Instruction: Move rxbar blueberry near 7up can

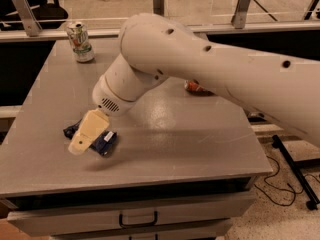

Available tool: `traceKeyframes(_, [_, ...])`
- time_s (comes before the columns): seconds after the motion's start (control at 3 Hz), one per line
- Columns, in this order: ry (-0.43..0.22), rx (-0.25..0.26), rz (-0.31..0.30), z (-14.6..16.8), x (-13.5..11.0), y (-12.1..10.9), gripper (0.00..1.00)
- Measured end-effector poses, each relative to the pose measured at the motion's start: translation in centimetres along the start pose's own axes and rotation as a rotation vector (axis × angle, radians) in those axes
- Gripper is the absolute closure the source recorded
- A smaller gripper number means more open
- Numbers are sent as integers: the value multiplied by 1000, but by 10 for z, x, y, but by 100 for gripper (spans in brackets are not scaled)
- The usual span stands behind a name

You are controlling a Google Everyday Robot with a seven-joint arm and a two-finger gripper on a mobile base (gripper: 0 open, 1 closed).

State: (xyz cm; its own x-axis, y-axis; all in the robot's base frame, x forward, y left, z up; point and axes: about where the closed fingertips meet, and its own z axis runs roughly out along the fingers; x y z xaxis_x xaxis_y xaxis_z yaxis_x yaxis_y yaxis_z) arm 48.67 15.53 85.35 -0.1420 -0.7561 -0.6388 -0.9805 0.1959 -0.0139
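Note:
The rxbar blueberry (104, 141) is a flat dark navy wrapper lying on the grey table (165, 149) at the front left. My gripper (80, 145) has cream fingers and sits low right over the bar's middle, covering part of it. The 7up can (80, 42) stands upright at the table's far left corner, well behind the bar. It is silver-white with green and red markings.
An orange-red can (196, 88) lies on its side at the right middle of the table, mostly hidden behind my white arm (210, 69). Drawers with a handle (138, 219) sit under the table's front edge. A railing runs behind the table.

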Motion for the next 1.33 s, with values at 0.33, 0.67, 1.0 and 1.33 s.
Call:
traceKeyframes(0.33, [10, 17, 50, 17, 6, 5, 18])
traceKeyframes(0.67, [17, 35, 79, 28, 10, 7, 42])
traceKeyframes(1.0, [19, 46, 87, 27, 12, 5, 64])
traceKeyframes(1.33, [19, 46, 87, 24, 10, 5, 87])
